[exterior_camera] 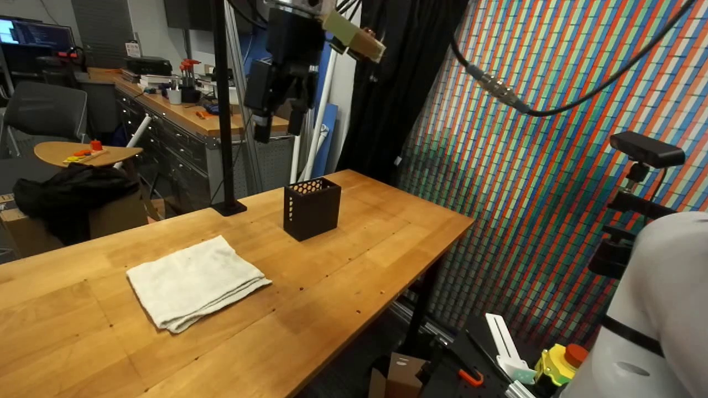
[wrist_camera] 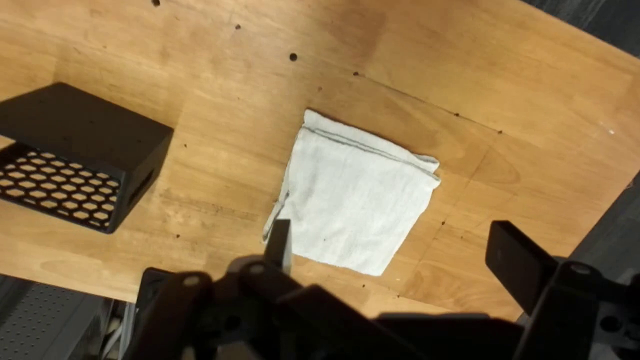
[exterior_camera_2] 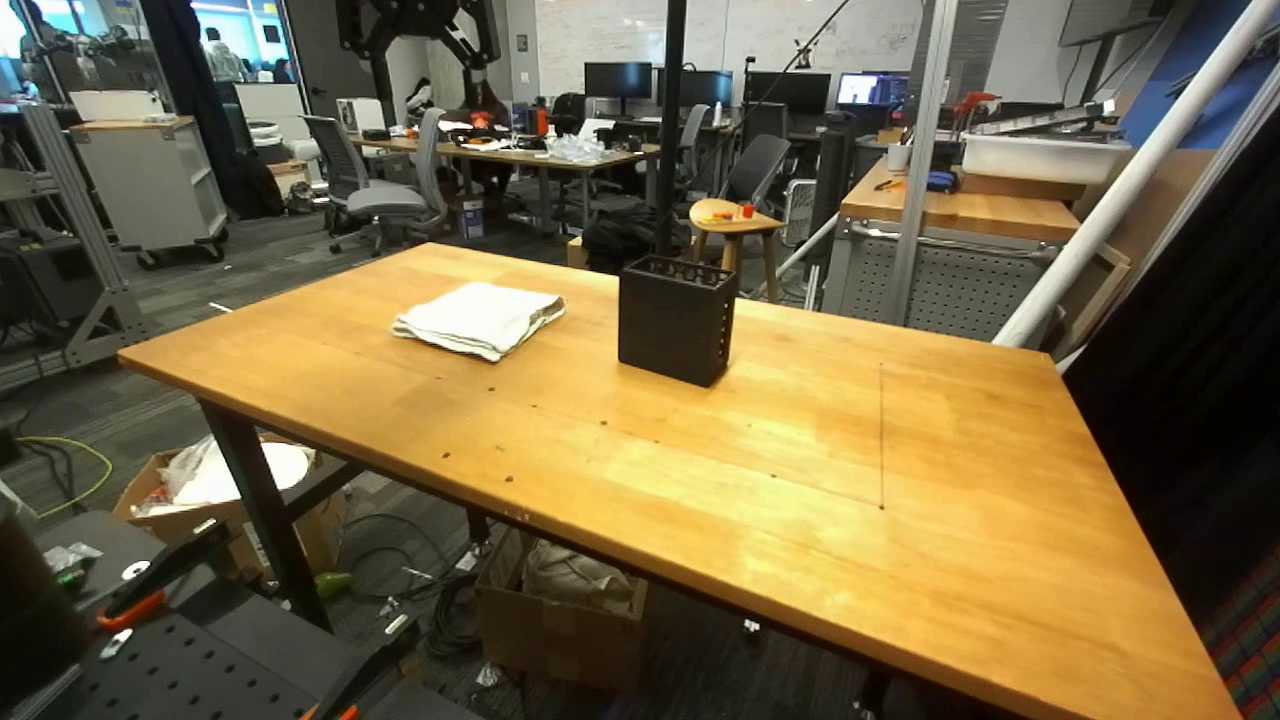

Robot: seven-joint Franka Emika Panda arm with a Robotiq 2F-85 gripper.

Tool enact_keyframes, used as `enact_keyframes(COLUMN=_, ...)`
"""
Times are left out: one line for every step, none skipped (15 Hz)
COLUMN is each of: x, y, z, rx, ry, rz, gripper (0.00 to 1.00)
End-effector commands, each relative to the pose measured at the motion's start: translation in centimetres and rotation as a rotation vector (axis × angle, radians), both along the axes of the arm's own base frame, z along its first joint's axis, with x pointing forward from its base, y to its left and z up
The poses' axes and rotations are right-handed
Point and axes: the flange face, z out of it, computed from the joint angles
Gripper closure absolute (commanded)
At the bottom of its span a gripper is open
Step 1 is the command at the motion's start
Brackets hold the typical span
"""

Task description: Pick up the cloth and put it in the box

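White cloth (exterior_camera: pixel 193 282) is being seen folded and lying flat on the wooden table (exterior_camera: pixel 376 265), stacked edges being shown along one side. Black box (exterior_camera: pixel 319 214) is being supported upright on the same table, open top up, near the cloth but apart; bare tabletop is being shown between the two. In both exterior views the cloth is being seen left of the box. Honeycomb holes are being shown in a box wall in the wrist view. The gripper (exterior_camera: pixel 280 126) is being held high above the table, pointed down, well apart from the cloth. Jaws are being held wide apart; nothing is being gripped. In the wrist view, one finger (wrist_camera: pixel 276 245) is being seen across a corner of the cloth, the other against bare tabletop. Black post (exterior_camera: pixel 223 121) is being supported at the table's edge, near the box. In an exterior view, a colourful striped wall (exterior_camera: pixel 498 177) is being shown beyond the table, with a camera (exterior_camera: pixel 647 148) being held up near the white robot arm (exterior_camera: pixel 652 298).
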Motion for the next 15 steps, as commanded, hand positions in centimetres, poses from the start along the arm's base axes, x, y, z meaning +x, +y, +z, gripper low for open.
enact_keyframes(x=5.1, y=2.4, z=0.0, rx=0.009, ry=-0.024, rz=-0.012, gripper=0.0)
enact_keyframes(x=6.3, y=3.1, z=-0.4, rx=-0.002, ry=-0.022, rz=-0.023, gripper=0.0)
enact_keyframes(x=7.4, y=3.7, z=-0.9, rx=-0.008, ry=-0.021, rz=-0.024, gripper=0.0)
enact_keyframes(x=8.6, y=4.4, z=-1.6, rx=-0.011, ry=-0.017, rz=-0.02, gripper=0.0)
enact_keyframes(x=9.5, y=4.9, z=-2.0, rx=-0.011, ry=-0.013, rz=-0.016, gripper=0.0)
enact_keyframes(x=10.5, y=5.4, z=-2.6, rx=-0.01, ry=-0.013, rz=-0.008, gripper=0.0)
enact_keyframes(x=11.4, y=5.8, z=-3.2, rx=-0.013, ry=-0.011, rz=-0.004, gripper=0.0)
enact_keyframes(x=12.1, y=6.2, z=-3.8, rx=-0.015, ry=-0.008, rz=0.002, gripper=0.0)
enact_keyframes(x=12.9, y=6.4, z=-4.6, rx=-0.024, ry=-0.007, rz=0.002, gripper=0.0)
enact_keyframes(x=13.5, y=6.7, z=-5.2, rx=-0.026, ry=-0.007, rz=0.004, gripper=0.0)
enact_keyframes(x=13.9, y=6.8, z=-6.0, rx=-0.033, ry=-0.005, rz=0.003, gripper=0.0)
enact_keyframes(x=14.2, y=7.1, z=-6.8, rx=-0.041, ry=-0.002, rz=0.0, gripper=0.0)
enact_keyframes(x=14.5, y=7.4, z=-7.6, rx=-0.048, ry=0.001, rz=0.0, gripper=0.0)
enact_keyframes(x=14.7, y=7.7, z=-8.6, rx=-0.054, ry=0.005, rz=-0.001, gripper=0.0)
enact_keyframes(x=14.9, y=8.0, z=-9.4, rx=-0.057, ry=0.008, rz=-0.004, gripper=0.0)
